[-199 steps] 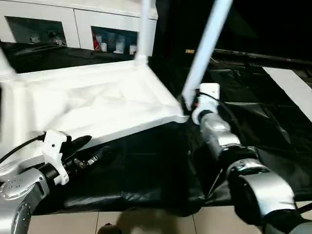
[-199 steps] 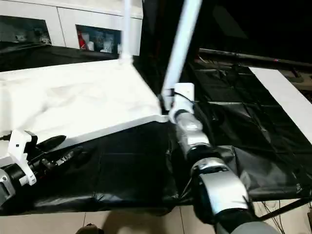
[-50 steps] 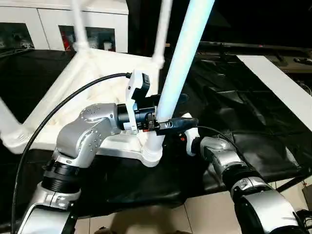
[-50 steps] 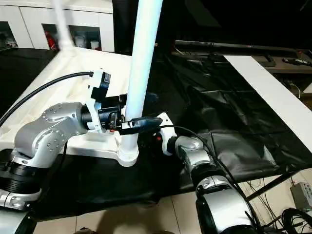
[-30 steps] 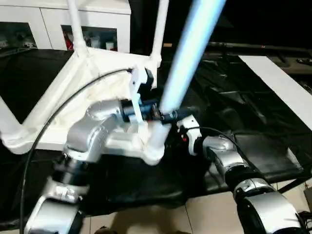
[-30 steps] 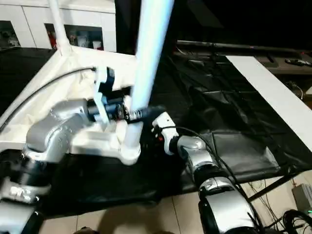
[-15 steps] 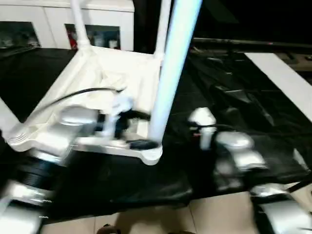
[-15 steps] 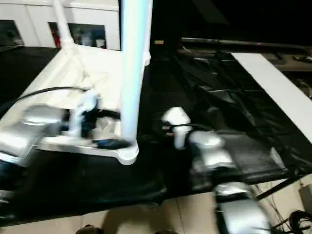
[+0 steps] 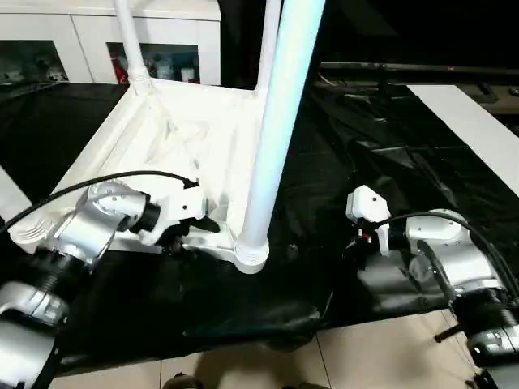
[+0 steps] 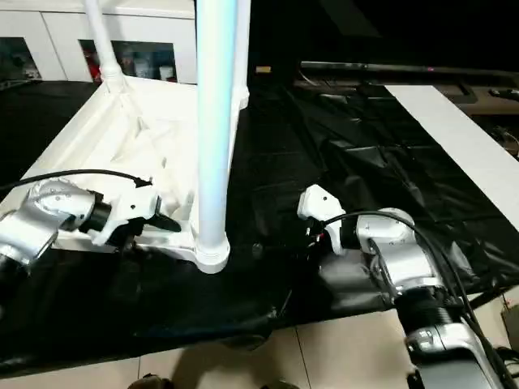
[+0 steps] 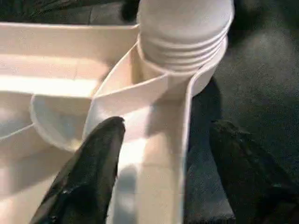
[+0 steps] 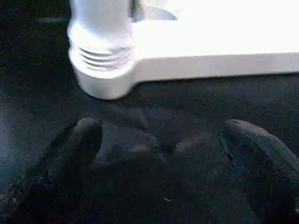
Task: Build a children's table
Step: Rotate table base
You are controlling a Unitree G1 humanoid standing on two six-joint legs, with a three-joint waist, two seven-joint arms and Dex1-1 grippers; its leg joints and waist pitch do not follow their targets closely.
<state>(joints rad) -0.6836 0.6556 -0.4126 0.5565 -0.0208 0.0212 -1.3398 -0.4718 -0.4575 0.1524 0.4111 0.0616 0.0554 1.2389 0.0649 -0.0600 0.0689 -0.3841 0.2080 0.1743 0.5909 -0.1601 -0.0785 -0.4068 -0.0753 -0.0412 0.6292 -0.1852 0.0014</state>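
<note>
The white tabletop [image 9: 182,134] lies underside up on the black sheet, with white tube legs [image 9: 130,40] rising from its corner sockets. The nearest leg [image 9: 280,121] stands upright in the near corner socket [image 9: 250,255]. My left gripper [image 11: 168,126] is open at that corner. Its black fingers [image 11: 88,177] straddle the tabletop's rim just beside the socket [image 11: 184,28] without closing on it. Open too, my right gripper [image 12: 163,130] hovers low over the sheet a short way right of the socket [image 12: 103,70], holding nothing.
The black-sheeted worktable [image 9: 365,146] ends close to me, with tiled floor [image 9: 243,365] below its front edge. A long flat white board [image 9: 470,130] lies at the right. White cabinets [image 9: 81,49] stand behind.
My left gripper has moved away from the near leg and dropped to the tabletop's rim by the socket. The right arm has drawn back to the right. The leg stands more upright.
</note>
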